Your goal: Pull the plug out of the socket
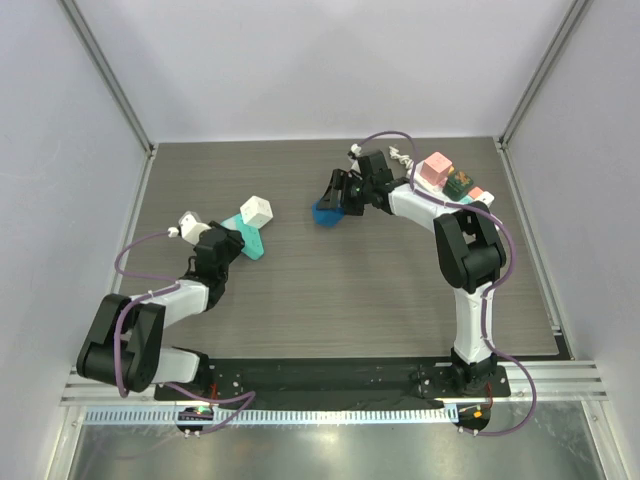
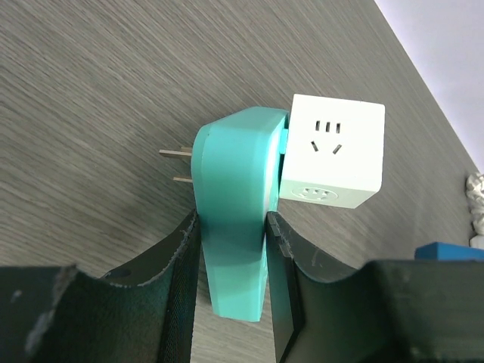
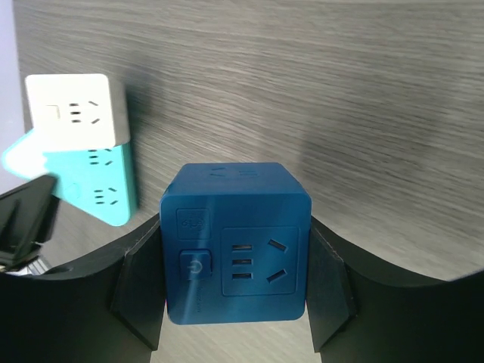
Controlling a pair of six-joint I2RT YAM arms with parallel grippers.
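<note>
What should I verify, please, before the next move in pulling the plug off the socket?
1. The left hand grips the teal plastic adapter: ok.
2. The right hand grips the blue plastic cube socket: ok.
3. Blue cube apart from the adapter: ok.
4. The white plastic cube socket detached from the adapter: not ok, they are joined.
5. The adapter's metal prongs clear of the left hand: ok.
</note>
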